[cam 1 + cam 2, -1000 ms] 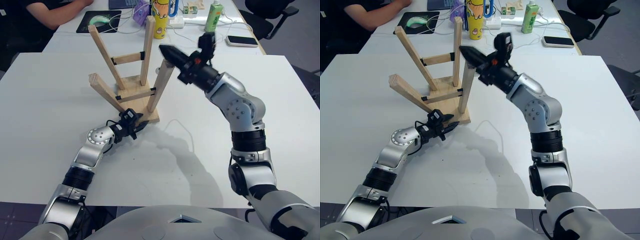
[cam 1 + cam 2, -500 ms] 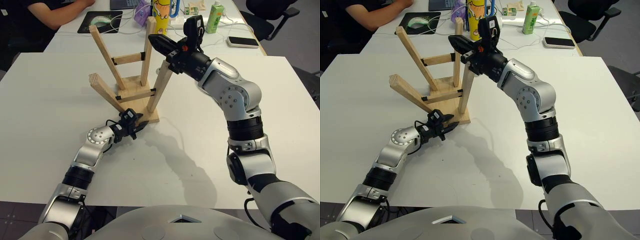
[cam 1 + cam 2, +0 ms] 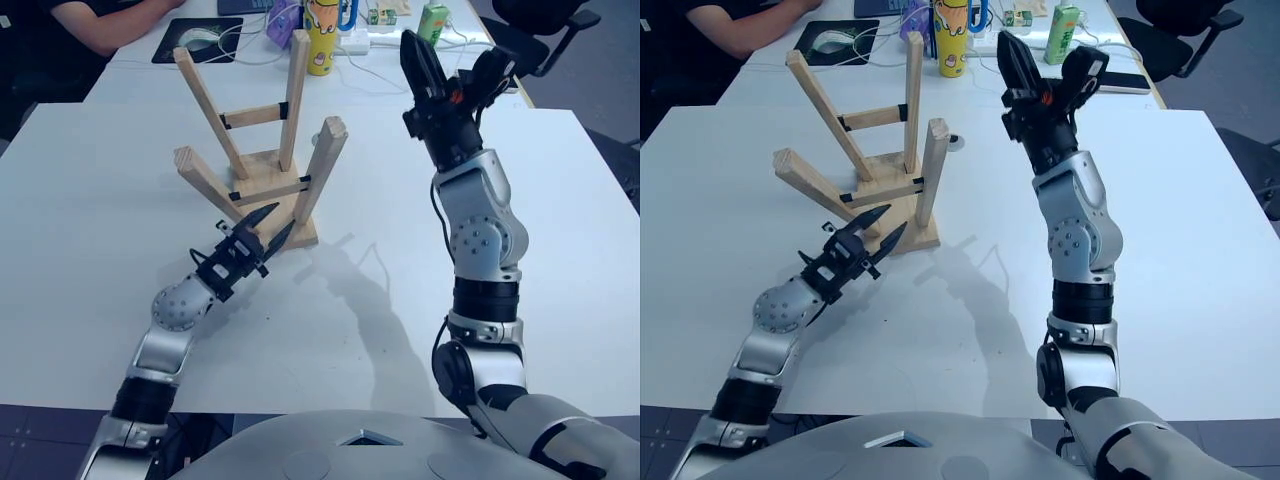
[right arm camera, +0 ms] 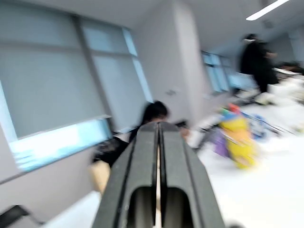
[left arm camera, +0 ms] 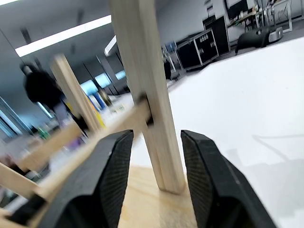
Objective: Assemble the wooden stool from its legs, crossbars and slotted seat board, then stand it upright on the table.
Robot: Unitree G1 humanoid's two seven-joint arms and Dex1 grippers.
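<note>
The wooden stool [image 3: 262,170] lies upside down on the white table [image 3: 120,250], toward its far left part. Its one seat board [image 3: 304,236] is flat on the tabletop and its four legs point up and splay outward. Two legs are on the far side [image 3: 210,105] [image 3: 294,100] and two on the near side [image 3: 320,170] [image 3: 203,183]. Two crossbars can be counted. One [image 3: 255,116] joins the far pair, and the other [image 3: 272,188] joins the near pair lower down. Black bands mark where the bars meet the legs.

The left gripper [image 3: 281,216] hovers low at the near corner of the seat board, its two fingers [image 5: 111,175] spread apart. In the left wrist view, the foot of one leg [image 5: 152,95] stands in line with the gap between them. Whether the fingers touch the wood cannot be told.

The right gripper [image 3: 413,52] is raised high above the table, to the right of the stool and well apart from it. It points up and away, and its two fingers [image 4: 142,171] are pressed together with nothing between them.

On a second table [image 3: 130,75] behind stand one yellow cup [image 3: 322,35] and one green carton [image 3: 432,18]. One dark mouse pad [image 3: 190,42] lies there too.
</note>
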